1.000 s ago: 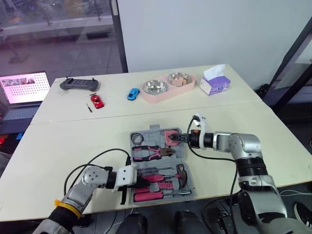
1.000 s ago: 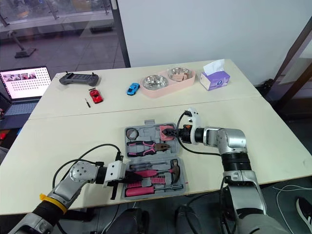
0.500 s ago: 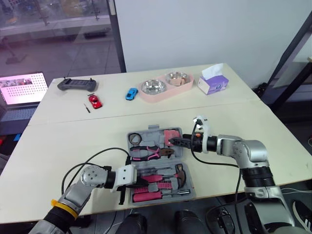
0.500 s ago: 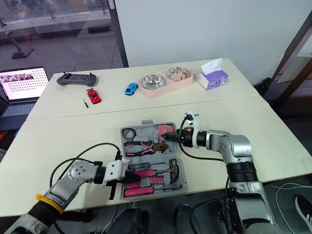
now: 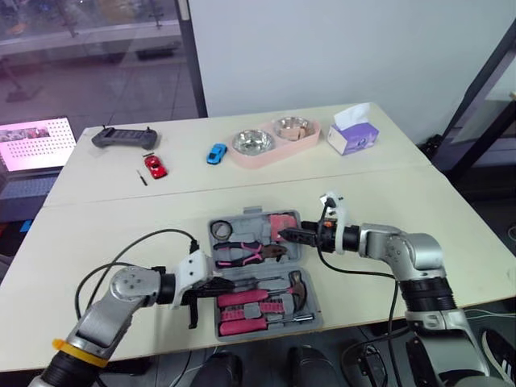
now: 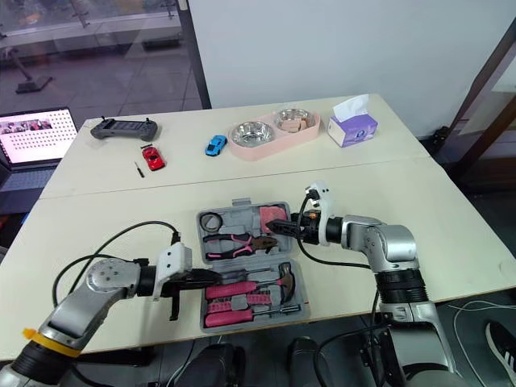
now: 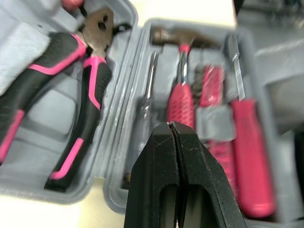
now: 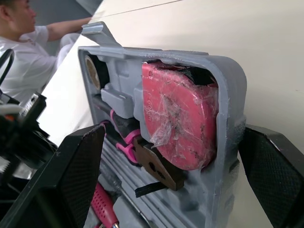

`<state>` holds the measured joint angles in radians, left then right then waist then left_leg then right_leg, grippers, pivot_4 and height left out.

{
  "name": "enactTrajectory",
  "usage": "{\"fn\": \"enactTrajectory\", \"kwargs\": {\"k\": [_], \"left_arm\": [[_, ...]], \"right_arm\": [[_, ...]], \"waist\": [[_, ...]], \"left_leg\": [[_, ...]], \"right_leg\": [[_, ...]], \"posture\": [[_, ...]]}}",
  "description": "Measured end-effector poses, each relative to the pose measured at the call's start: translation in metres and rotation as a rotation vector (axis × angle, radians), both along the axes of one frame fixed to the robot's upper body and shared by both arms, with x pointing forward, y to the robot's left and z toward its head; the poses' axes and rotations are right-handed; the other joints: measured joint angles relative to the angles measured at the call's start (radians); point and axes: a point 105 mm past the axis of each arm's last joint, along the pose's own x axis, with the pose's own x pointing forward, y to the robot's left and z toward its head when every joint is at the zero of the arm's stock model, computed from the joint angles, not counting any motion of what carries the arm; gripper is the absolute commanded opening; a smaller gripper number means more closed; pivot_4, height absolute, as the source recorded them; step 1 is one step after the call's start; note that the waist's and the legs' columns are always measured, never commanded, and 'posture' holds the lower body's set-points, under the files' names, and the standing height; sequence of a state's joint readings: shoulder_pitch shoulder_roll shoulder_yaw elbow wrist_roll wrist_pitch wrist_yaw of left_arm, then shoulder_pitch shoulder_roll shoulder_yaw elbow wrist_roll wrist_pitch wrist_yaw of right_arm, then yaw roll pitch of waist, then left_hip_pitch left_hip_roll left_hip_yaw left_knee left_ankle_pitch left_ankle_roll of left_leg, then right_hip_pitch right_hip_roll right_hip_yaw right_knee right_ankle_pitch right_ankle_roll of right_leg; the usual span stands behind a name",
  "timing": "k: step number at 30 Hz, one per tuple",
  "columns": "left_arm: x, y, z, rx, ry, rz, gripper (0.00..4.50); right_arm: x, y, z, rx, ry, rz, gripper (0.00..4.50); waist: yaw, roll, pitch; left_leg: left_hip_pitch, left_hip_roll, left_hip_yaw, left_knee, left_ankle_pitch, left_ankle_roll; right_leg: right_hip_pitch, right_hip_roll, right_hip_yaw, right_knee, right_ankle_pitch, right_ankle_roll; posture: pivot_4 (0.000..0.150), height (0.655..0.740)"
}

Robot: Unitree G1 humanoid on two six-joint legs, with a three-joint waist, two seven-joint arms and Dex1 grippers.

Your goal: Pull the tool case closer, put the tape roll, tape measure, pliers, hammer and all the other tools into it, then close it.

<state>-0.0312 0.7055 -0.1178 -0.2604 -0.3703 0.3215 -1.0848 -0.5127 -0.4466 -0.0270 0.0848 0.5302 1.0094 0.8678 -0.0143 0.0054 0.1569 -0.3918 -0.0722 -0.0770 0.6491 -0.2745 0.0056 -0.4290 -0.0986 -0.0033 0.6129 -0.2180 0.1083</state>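
Tool case: here is the grey tool case (image 5: 246, 226), lying wide open and flat on the table (image 5: 419, 201); both halves face up; lid not shut
Tape roll: the tape roll (image 5: 221, 229), a dark ring, sits in the case's far-left pocket
Tape measure: the pink tape measure (image 8: 180, 114) is tucked into the case's far-right pocket; clear film over its face
Pliers: the pliers (image 5: 246, 253), with black and pink handles, lie across the case's far half, just nearer than the roll; nose toward the case's right side
Hammer: the hammer (image 5: 300, 280) rests in the case's near half, head at the right end; pink screwdrivers (image 7: 254, 156) lie alongside it
Left claw: the left gripper (image 7: 173, 127) comes in from the case's left, over the near half; its two fingers are pressed tight together with nothing between them
Right claw: the right gripper (image 6: 276, 228) reaches in from the case's right, at the tape measure corner; its fingers (image 8: 76, 180) are spread wide and grip nothing; the tape measure pocket sits in the gap between them
Beyond the case: a pink tray (image 5: 278, 151) with two metal bowls and a purple tissue box (image 5: 353, 137), far right; a blue toy car (image 5: 218, 153), a red toy car (image 5: 156, 166) and a dark controller (image 5: 125, 139), far left
Past the case's left end: a person (image 8: 21, 47) in a white shirt
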Motion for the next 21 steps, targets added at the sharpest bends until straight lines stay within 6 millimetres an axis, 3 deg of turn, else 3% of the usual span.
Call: {"fn": "enactTrajectory", "kwargs": {"k": [5,8,12,14,16,19,21], "left_arm": [[-0.015,0.048,0.005,-0.022,0.164,0.083,0.0],[-0.014,0.059,0.002,-0.03,0.186,0.118,0.0],[-0.011,0.075,-0.005,-0.014,0.185,0.162,0.0],[-0.01,0.081,-0.005,-0.006,0.184,0.173,0.0],[-0.011,0.087,-0.001,-0.003,0.188,0.168,0.0],[-0.011,0.088,0.014,-0.044,0.165,0.141,0.0],[-0.013,0.091,0.022,-0.052,0.157,0.122,0.0]], "right_arm": [[-0.015,-0.003,0.01,0.007,-0.035,0.061,4.45],[-0.026,-0.004,0.015,0.009,-0.049,0.104,4.45],[-0.074,-0.005,0.022,-0.013,-0.07,0.304,4.45],[-0.109,-0.018,0.02,-0.081,-0.044,0.416,4.45],[-0.122,-0.033,0.039,-0.113,-0.083,0.446,4.45],[-0.124,-0.042,0.075,-0.118,-0.223,0.439,4.45],[-0.125,-0.043,0.088,-0.135,-0.31,0.424,4.45]], "waist": [[0.0,0.001,0.001],[0.003,0.0,0.001],[0.008,-0.002,0.003],[0.018,-0.003,0.004],[0.02,-0.007,0.009],[0.021,-0.01,0.01],[0.024,-0.012,0.01]], "left_leg": [[0.0,0.0,0.0,-0.001,0.0,0.0],[0.0,0.0,0.0,0.001,0.0,0.0],[0.0,0.0,0.0,0.0,0.0,0.0],[-0.001,0.0,0.0,0.0,0.0,0.0],[-0.001,0.0,0.002,0.001,0.0,0.0],[0.001,0.001,0.002,0.002,0.0,-0.001],[0.001,0.002,0.002,0.002,0.0,-0.001]], "right_leg": [[0.0,0.0,-0.001,0.0,-0.001,-0.002],[0.001,0.0,-0.001,0.0,-0.002,-0.004],[0.001,-0.001,-0.001,-0.001,-0.003,-0.004],[0.001,-0.002,-0.002,-0.002,-0.004,-0.002],[0.001,-0.003,-0.002,-0.003,-0.004,-0.002],[0.003,-0.003,-0.001,-0.003,-0.004,-0.003],[0.003,-0.003,-0.002,-0.003,-0.005,-0.005]], "posture": [[0.15,0.74],[0.15,0.74],[0.15,0.74],[0.15,0.74],[0.15,0.74],[0.15,0.74],[0.15,0.74]]}}
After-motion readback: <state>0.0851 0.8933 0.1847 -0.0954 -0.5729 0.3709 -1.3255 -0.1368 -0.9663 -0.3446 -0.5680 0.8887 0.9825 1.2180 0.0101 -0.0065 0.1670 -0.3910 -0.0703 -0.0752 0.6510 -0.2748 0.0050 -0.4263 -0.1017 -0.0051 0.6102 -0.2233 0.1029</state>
